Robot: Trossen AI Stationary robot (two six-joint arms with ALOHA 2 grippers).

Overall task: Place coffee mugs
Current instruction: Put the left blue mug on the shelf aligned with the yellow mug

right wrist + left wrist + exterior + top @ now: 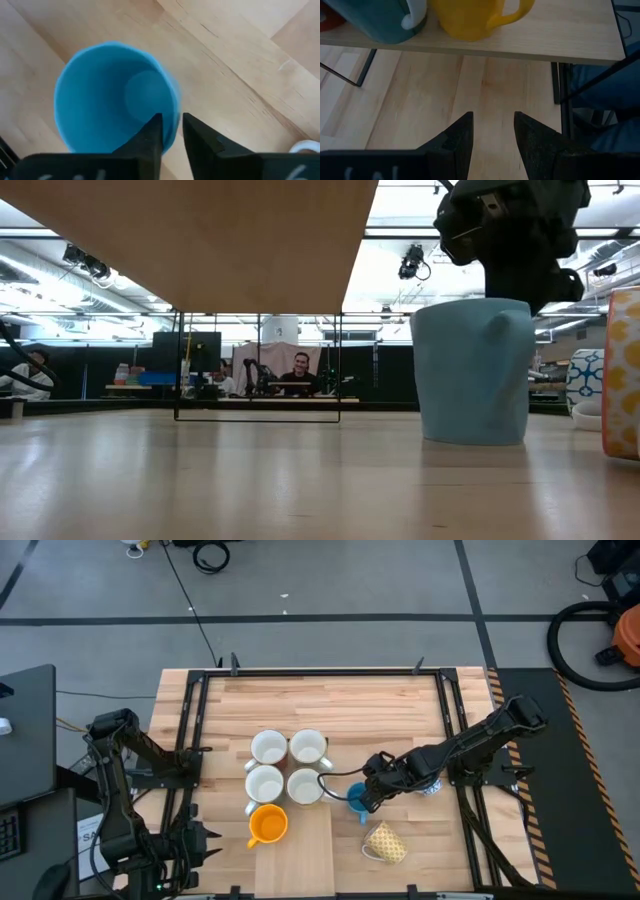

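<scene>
The right gripper (362,797) reaches in from the bench's right edge and stands over the bright blue mug (116,95), one finger inside the mouth and one outside, the jaws pinched on its rim. The mug stands upright on the bench (350,710), long axis vertical, mouth up, a little right of centre and nearer the front edge.

Just left of it four white mugs (288,766) stand upright in a square block, with the orange mug (268,824) upright in front of them near the front edge. The yellow patterned mug (385,842) lies tipped on its side toward the front edge, right of the orange one. The blue-and-white patterned mug (584,382) lies on its side by the right edge, mostly hidden under the right arm.

The left gripper (492,131) waits over the bench's left front part, jaws apart and holding nothing.
</scene>
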